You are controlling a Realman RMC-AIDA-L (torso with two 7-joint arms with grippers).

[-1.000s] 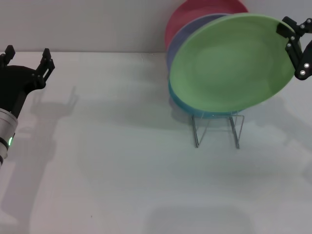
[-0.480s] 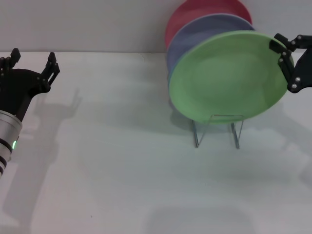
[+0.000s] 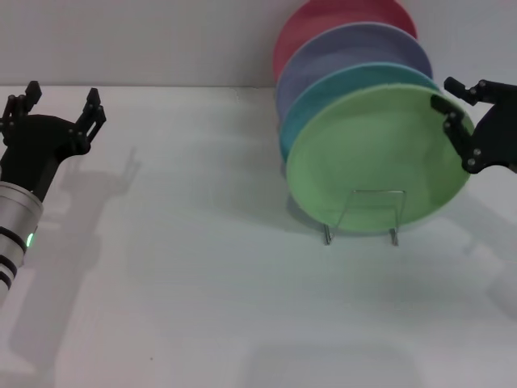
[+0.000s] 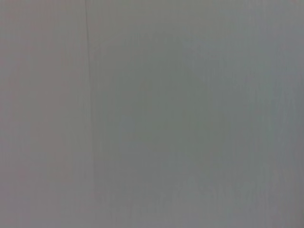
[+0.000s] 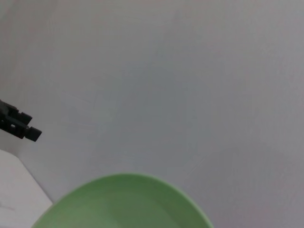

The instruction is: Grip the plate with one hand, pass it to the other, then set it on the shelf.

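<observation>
The light-green plate (image 3: 371, 166) stands upright in the silver wire shelf (image 3: 395, 229), the front one of a row of plates. My right gripper (image 3: 457, 121) is opening to let go of the plate's right rim, one finger in front of it and one behind. The right wrist view shows the plate's top edge (image 5: 123, 204) and, far off, the left gripper (image 5: 19, 126). My left gripper (image 3: 62, 94) is open and empty over the table's far left, well away from the plate. The left wrist view shows only a grey wall.
A turquoise plate (image 3: 323, 101), a lavender plate (image 3: 339, 52) and a red plate (image 3: 323, 20) stand behind the green one. The white table (image 3: 202, 267) stretches between the arms. A grey wall (image 3: 161, 40) stands behind the table.
My right gripper has come down and a little left with the green plate, which has dropped into the shelf in front of the turquoise plate. The left gripper has drifted slightly right and towards me.
</observation>
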